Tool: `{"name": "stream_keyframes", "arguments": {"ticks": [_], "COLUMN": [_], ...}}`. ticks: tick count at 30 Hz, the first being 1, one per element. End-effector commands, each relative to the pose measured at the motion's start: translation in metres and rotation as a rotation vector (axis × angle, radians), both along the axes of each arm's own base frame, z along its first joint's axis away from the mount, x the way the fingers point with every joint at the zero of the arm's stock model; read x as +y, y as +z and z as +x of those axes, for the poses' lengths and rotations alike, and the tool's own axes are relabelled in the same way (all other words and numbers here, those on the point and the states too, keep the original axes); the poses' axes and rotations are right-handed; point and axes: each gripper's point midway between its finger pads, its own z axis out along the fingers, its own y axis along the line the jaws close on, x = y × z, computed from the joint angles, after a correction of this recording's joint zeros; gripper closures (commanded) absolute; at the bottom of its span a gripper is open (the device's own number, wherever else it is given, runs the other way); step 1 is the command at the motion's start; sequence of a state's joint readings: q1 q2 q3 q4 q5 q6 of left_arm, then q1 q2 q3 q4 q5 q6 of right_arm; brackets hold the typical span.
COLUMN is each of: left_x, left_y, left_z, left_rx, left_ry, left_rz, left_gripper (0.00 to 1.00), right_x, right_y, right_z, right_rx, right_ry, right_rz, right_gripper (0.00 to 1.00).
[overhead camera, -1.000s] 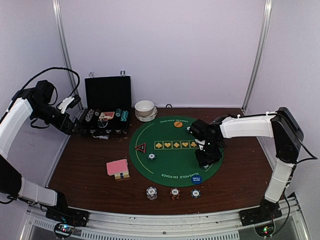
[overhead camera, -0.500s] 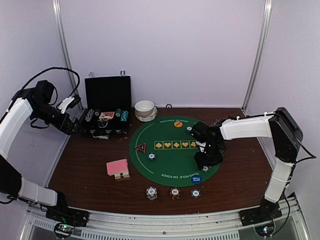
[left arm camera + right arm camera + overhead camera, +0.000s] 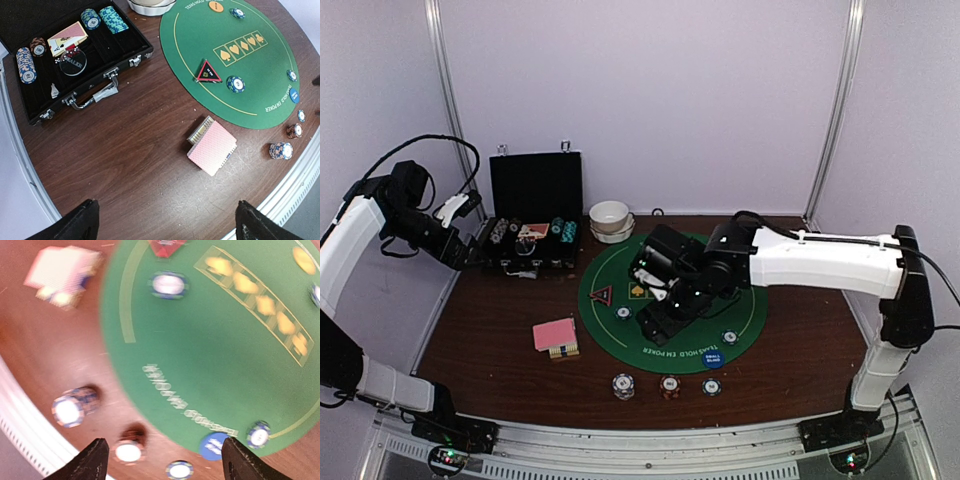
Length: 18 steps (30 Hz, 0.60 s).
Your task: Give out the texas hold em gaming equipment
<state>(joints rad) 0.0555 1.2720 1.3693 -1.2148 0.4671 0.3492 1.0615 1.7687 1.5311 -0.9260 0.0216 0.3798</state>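
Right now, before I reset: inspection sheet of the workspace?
Surface: brown table, round green poker mat.
Job's things: pink-backed card deck left of mat; red triangle token, orange disc, blue disc, three chips on mat; chip stacks at near edge.
Clutter: open black chip case, stacked white bowls at back.
Fingers: left fingers open, empty; right fingers open, empty, over mat.
Cables: black cable looped over left arm.
Surroundings: white walls, metal posts.

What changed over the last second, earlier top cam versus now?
The right arm swung left from the right side of the round green felt mat to its centre, with its jaws opening wide. It let go of a small blue-striped poker chip, which now lies free there. The left arm, pink-backed card deck and black chip case stayed put.
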Motion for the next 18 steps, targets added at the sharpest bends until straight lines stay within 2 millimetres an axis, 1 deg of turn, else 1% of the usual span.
{"name": "stream_keyframes", "arguments": {"ticks": [1,2,4,10,13,16,18], "left_x": [0.002,0.002,0.001,0.001,0.001,0.001,0.001], "left_y": [0.01,0.011,0.013,0.014,0.013,0.013,0.014], "left_z": [0.0,0.0,-0.001,-0.001,-0.001,-0.001,-0.001], "left_rx": [-0.031,-0.034,-0.04,-0.041,-0.038,-0.037,-0.041], "left_ry": [0.006,0.007,0.006,0.004,0.005,0.006,0.005], "left_rz": [0.0,-0.001,-0.001,-0.003,-0.002,-0.001,-0.002], "left_gripper": [0.03,0.02,0.02,0.02,0.03,0.02,0.03], "right_x": [0.027,0.031,0.033,0.014,0.005,0.001,0.0], "right_y": [-0.007,-0.01,-0.016,-0.035,-0.048,-0.059,-0.065], "right_z": [-0.029,-0.032,-0.037,-0.049,-0.062,-0.076,-0.082], "right_rx": [0.009,0.014,0.029,0.067,0.113,0.154,0.167], "right_ry": [0.15,0.163,0.173,0.175,0.186,0.208,0.221], "right_rz": [-0.07,-0.077,-0.09,-0.14,-0.156,-0.168,-0.182], "right_gripper": [0.17,0.17,0.17,0.18,0.19,0.19,0.19]}}
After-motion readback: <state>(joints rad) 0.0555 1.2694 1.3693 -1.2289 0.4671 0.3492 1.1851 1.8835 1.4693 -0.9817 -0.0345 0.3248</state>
